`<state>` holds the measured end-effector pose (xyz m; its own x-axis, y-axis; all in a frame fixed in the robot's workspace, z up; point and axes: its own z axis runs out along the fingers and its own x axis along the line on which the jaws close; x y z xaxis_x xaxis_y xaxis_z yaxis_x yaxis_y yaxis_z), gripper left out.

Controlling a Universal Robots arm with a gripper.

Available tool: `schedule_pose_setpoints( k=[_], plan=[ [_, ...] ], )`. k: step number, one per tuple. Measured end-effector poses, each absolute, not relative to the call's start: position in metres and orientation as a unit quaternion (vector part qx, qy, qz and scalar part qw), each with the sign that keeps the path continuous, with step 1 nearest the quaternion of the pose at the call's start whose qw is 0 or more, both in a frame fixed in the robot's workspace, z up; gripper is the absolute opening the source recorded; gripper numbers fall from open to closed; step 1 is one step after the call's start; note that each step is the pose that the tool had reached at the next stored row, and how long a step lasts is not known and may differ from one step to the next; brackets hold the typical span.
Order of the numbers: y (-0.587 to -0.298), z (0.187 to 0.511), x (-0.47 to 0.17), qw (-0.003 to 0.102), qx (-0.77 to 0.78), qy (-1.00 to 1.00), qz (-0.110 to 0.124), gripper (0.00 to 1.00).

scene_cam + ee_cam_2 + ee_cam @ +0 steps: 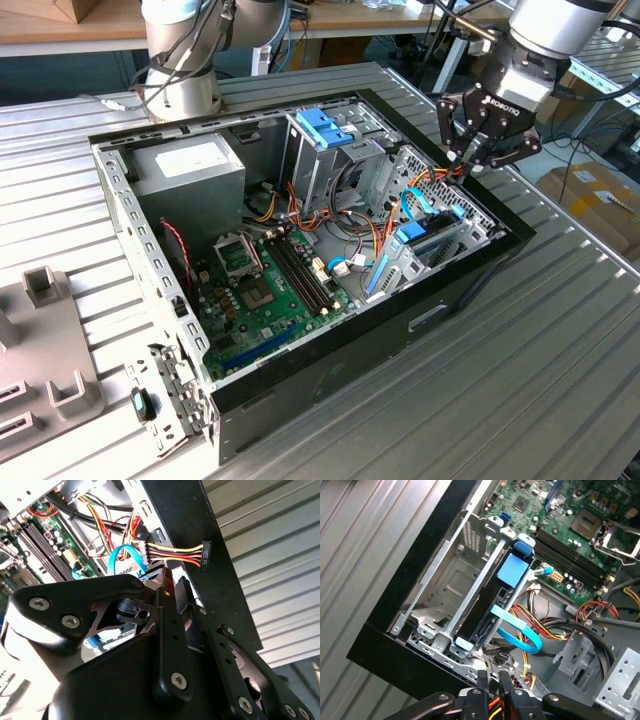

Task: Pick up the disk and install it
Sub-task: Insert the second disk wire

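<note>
Disk [490, 605] already sits upright in the case's [470, 280] drive bay, install not yet done. Claw [478, 155] hovers above the case's corner, fingers slightly apart, holding nothing.

loose coloured cables [540, 625] and a blue ribbon [517, 635] crowding the bay beside the seated disk [492, 600]

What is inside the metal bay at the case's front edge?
The disk stands on edge in the bay, its light-blue rail and tab on top, with a blue ribbon cable looping beside it. The rest of the bay looks bare metal. The disk's lower face is hidden.
</note>
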<state>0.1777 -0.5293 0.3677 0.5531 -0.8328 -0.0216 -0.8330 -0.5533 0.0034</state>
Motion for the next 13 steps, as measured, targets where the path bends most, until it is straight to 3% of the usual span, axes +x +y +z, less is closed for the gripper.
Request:
schedule_pose_setpoints(
  k=[13],
  plan=[
    [-0.5291,0.3686,0.1777,0.003,-0.91,0.413,0.01,0.24]
  ],
)
